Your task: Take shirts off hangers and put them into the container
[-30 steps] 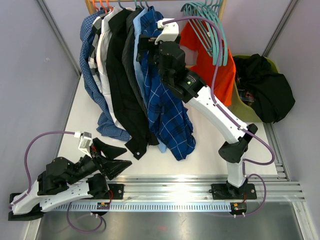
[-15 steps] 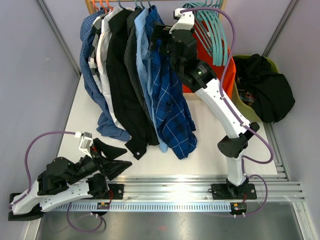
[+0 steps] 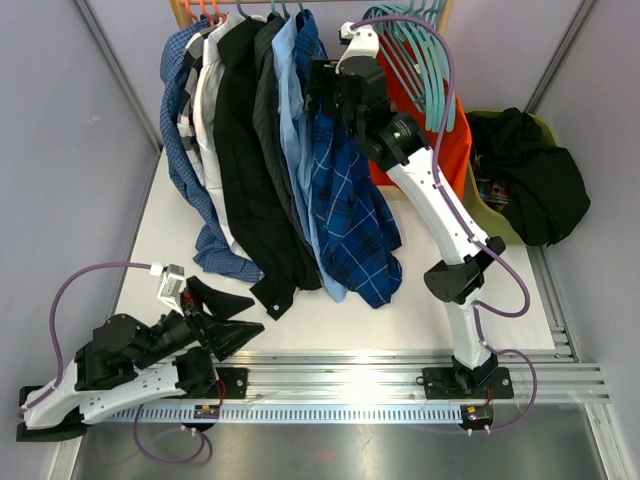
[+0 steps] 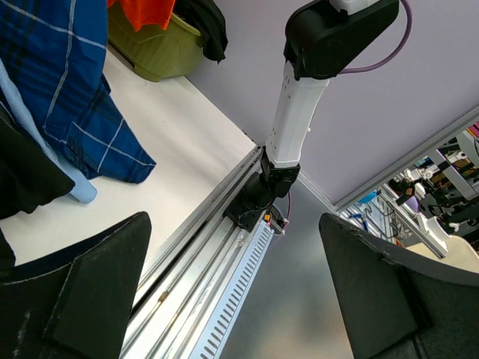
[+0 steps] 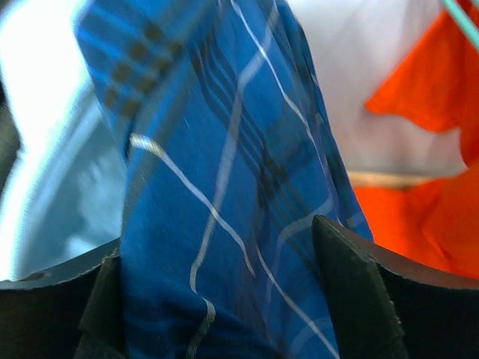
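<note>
Several shirts hang on hangers from a rail at the back: blue gingham (image 3: 185, 150), white (image 3: 208, 110), black (image 3: 240, 170), light blue (image 3: 295, 150) and a dark blue check shirt (image 3: 345, 200). My right gripper (image 3: 318, 85) is raised to the top of the check shirt (image 5: 224, 187); its jaws (image 5: 217, 247) stand wide with that fabric filling the gap between them. Empty teal hangers (image 3: 420, 60) hang to the right. The olive container (image 3: 497, 215) at the right holds a black garment (image 3: 530, 170). Low at the near left, my left gripper (image 3: 240, 315) is open and empty (image 4: 233, 224).
An orange cloth (image 3: 450, 140) hangs behind the right arm, under the teal hangers. Orange hangers (image 3: 205, 10) are at the rail's left end. Shirt tails trail onto the white table (image 3: 160, 230). A metal rail (image 3: 350, 365) runs along the near edge.
My right gripper has come down a little and moved toward the rail along the check shirt, and its jaws have narrowed a little around the fabric. The shirt's tail has swung slightly right. The left arm has not moved.
</note>
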`<control>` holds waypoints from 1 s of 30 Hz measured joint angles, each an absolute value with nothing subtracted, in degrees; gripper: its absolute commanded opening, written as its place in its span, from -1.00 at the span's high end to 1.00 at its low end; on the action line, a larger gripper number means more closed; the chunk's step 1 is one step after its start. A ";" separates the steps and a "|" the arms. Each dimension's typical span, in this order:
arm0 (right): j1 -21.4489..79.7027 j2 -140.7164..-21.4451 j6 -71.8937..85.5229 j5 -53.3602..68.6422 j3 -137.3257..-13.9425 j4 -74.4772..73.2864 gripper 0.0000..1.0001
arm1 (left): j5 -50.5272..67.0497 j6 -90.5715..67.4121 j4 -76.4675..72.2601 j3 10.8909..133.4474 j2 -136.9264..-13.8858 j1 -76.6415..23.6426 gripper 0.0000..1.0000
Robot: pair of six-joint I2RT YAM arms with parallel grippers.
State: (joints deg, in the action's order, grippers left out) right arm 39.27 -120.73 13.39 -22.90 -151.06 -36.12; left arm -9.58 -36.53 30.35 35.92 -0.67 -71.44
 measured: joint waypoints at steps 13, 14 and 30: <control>39.11 -117.82 1.65 -30.33 -147.28 -40.32 -0.56 | -9.58 -36.99 30.33 35.07 -0.67 -71.42 -0.98; 39.07 -117.56 0.30 -30.81 -147.28 -40.16 -0.57 | -9.58 -37.06 30.33 34.87 -0.67 -71.44 -0.98; 38.44 -115.31 -11.40 -18.44 -146.32 -40.56 -0.26 | -9.58 -37.56 29.89 33.65 -0.67 -71.42 -0.98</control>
State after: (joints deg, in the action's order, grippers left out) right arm 38.44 -115.31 -11.40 -18.44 -146.32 -40.56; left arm -9.58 -37.56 29.89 33.65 -0.67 -71.42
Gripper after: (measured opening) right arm 0.652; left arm 0.987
